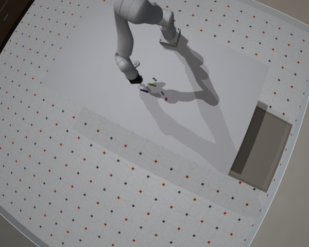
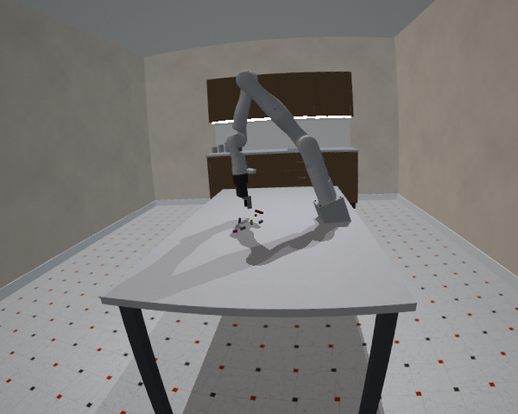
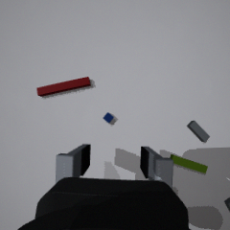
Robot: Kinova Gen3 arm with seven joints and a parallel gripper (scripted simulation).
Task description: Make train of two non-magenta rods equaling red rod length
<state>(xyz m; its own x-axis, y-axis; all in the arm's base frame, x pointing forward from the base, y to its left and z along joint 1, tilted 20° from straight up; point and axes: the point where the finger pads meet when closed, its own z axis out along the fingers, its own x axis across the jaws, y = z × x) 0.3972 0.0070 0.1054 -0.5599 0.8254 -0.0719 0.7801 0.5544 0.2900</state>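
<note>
The red rod (image 3: 64, 86) lies flat on the table (image 3: 144, 43), ahead and left of my gripper (image 3: 115, 156); only my wrist view shows the blue rod (image 3: 109, 117), just ahead of my spread, empty jaws. The top view shows a purple rod (image 1: 143, 90).
</note>
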